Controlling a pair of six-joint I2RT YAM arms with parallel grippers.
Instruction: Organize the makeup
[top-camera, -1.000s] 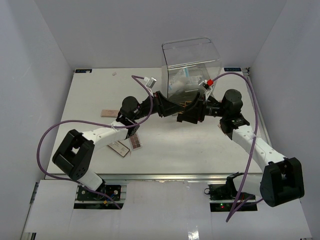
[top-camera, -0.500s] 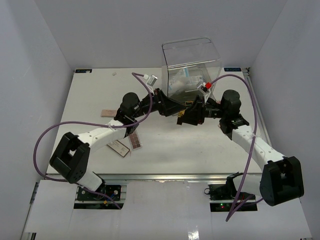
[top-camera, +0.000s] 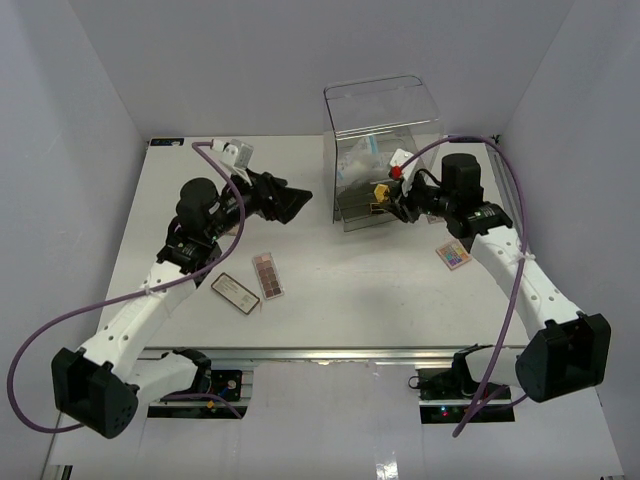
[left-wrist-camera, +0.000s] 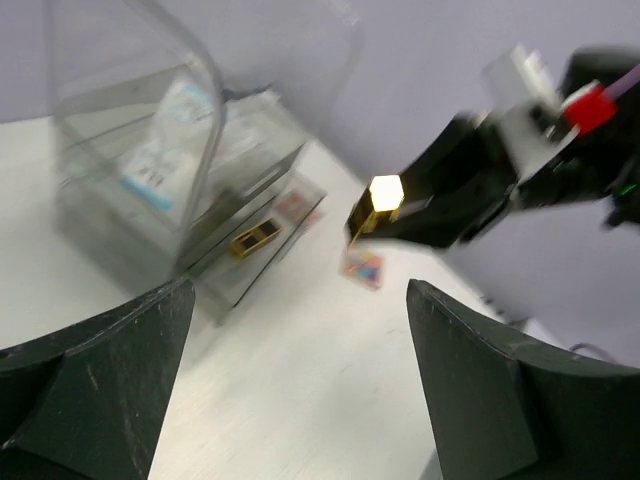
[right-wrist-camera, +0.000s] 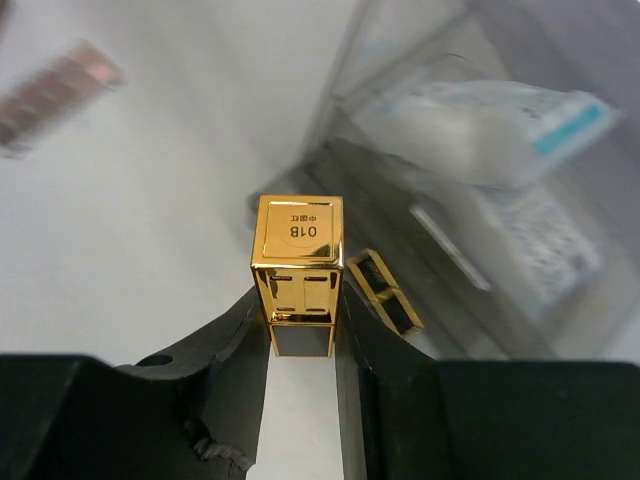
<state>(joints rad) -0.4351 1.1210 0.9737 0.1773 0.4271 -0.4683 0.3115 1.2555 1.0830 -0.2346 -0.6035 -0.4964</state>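
My right gripper (top-camera: 386, 196) is shut on a black-gold lipstick tube (right-wrist-camera: 297, 268), its gold end pointing out, just in front of the clear drawer box (top-camera: 385, 125). A second lipstick (right-wrist-camera: 385, 291) lies in the box's open lower drawer (top-camera: 362, 217). White-blue sachets (right-wrist-camera: 500, 120) rest in the box above. My left gripper (top-camera: 290, 202) stands open and empty, well left of the box; from its wrist I see the held lipstick (left-wrist-camera: 385, 196) across the table. A multicoloured palette (top-camera: 452, 254) lies under the right arm. A brown-pink palette (top-camera: 268, 275) and a dark-edged palette (top-camera: 235, 293) lie at front left.
White walls enclose the table (top-camera: 350, 290) on three sides. The left arm's purple cable (top-camera: 90, 310) loops over the front left. The box stands at the back, right of centre.
The left gripper opened, let go of the lipstick and pulled back left. The right gripper closed on the lipstick and carried it toward the drawer.
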